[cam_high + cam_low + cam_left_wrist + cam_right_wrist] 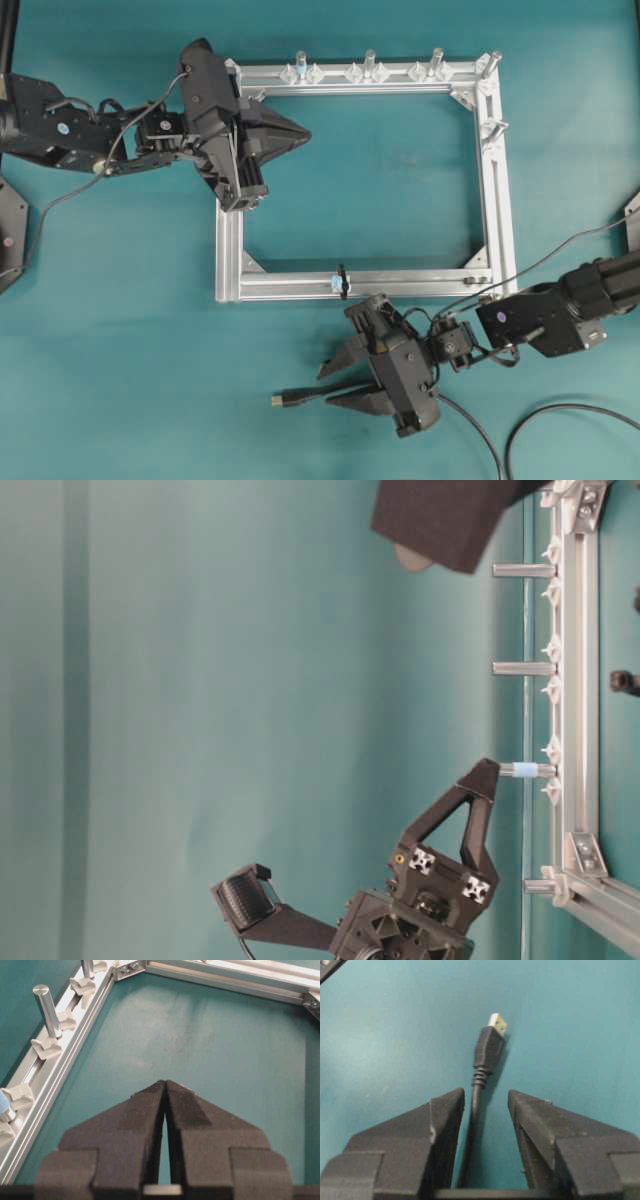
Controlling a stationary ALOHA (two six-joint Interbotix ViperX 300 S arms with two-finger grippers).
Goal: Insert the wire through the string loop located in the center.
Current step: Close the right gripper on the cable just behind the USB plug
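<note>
Teal counter (pixel 120 330) carries a silver frame (pixel 497 180), and the string loop (pixel 342 281) sits mid-way on its near bar. Just off that bar the wire (pixel 476 1105) lies between the right gripper's (pixel 338 381) parted jaws — not yet clamped — its long axis running along the near edge, plug leftward. The left gripper (pixel 165 1087), closed and empty, hangs over the frame's far left corner, well away.

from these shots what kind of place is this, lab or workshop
Probably a robotics lab test bench, not a workshop: a plain teal tabletop, a bare aluminium frame with upright pegs set up as a fixture, and two robot arms working over it with a wire.
</note>
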